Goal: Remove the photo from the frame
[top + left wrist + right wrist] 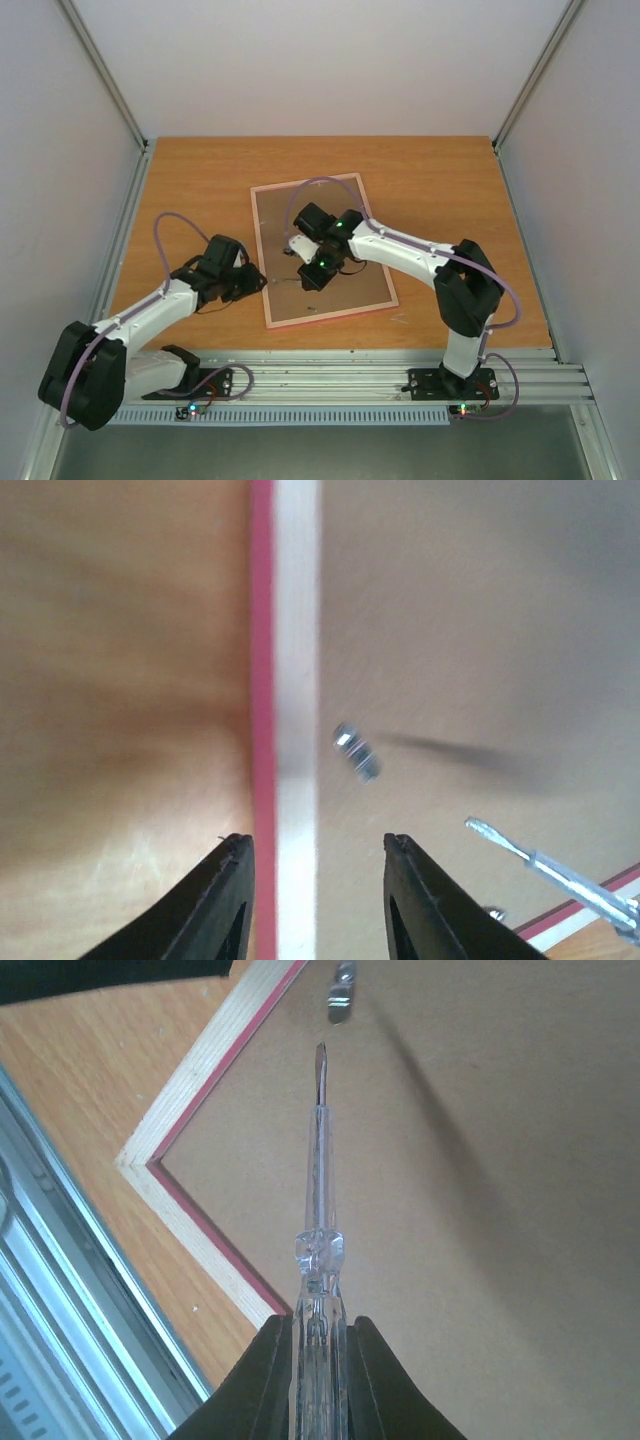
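Note:
The frame (365,285) lies face down on the table, brown back board up, with a thin pink edge. The photo is hidden under the board. My left gripper (257,284) is open at the frame's left side; in the left wrist view its fingers (318,845) straddle the pink and pale rail (285,630). My right gripper (310,277) hovers over the board, shut on a clear-handled screwdriver (320,1180). The screwdriver's flat tip points at a small metal clip (341,990) on the board. The clip (355,752) and the screwdriver (560,875) also show in the left wrist view.
The orange wooden table (200,180) is walled by white panels at the left, right and back. A ribbed aluminium rail (330,375) runs along the near edge and carries both arm bases. The frame's near-left corner (135,1160) lies close to that rail (60,1290).

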Controlling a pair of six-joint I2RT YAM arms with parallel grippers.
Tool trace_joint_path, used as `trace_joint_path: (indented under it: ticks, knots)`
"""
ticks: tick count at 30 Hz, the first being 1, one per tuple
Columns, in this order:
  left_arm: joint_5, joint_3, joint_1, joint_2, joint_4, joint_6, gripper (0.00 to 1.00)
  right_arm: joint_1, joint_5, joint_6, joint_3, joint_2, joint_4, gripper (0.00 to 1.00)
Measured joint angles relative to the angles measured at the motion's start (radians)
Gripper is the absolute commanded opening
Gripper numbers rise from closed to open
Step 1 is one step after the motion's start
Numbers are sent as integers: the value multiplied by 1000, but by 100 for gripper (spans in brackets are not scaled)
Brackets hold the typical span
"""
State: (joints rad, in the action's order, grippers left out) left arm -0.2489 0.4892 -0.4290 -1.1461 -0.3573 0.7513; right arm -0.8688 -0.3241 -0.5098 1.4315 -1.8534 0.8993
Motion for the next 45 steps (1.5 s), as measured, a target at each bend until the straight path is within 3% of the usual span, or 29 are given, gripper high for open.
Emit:
trace_joint_path:
  ticks: [10, 20, 28, 37, 45]
  knots:
    - [64, 249, 56, -236, -11, -81, 43, 111, -6, 64, -110, 143, -121, 1]
    - [147, 472, 93, -499, -61, -188, 38, 175, -10, 101, -184, 150, -206, 1]
    - [167, 532, 93, -608, -103, -250, 23, 194, -14, 110, -212, 150, -243, 1]
    - [177, 543, 71, -611, -106, -270, 8, 214, -14, 113, -214, 151, -259, 1]
    - [172, 556, -11, -624, -94, -290, 6, 231, -8, 117, -200, 149, -256, 1]
